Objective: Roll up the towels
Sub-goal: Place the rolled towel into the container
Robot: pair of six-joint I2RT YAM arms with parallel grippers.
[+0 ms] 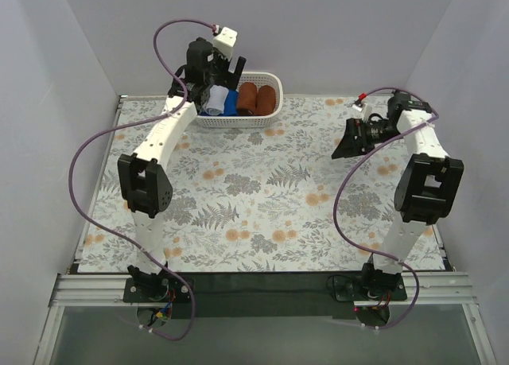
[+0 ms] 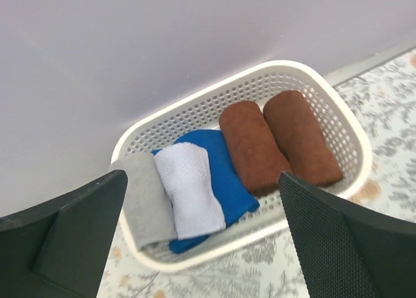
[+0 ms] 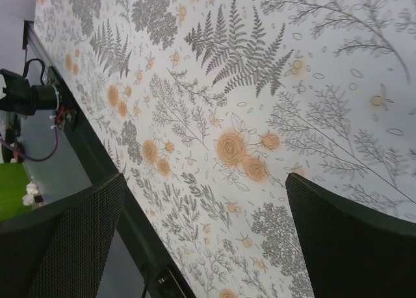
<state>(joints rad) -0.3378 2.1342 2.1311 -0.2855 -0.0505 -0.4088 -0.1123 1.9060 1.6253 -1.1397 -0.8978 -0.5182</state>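
A mid-grey towel [image 2: 146, 204] and a white towel [image 2: 192, 191] lie folded side by side at the left end of a white plastic basket [image 2: 325, 110]. The pale towel rests partly on a bright blue cloth [image 2: 231, 171]. My left gripper [image 2: 205, 246] is open and empty, hovering above and just in front of the basket's near rim, over the two towels. In the top view it [image 1: 219, 83] hangs over the basket's [image 1: 274, 83] left end. My right gripper [image 1: 340, 149] is open and empty above the table's right side, far from the basket.
Two rust-brown cloth rolls [image 2: 250, 145] [image 2: 300, 137] fill the basket's right half. The basket stands against the back wall on the floral tablecloth [image 1: 262, 190]. The right wrist view shows the cloth [image 3: 247, 116] and the table's dark front rail [image 3: 97, 161].
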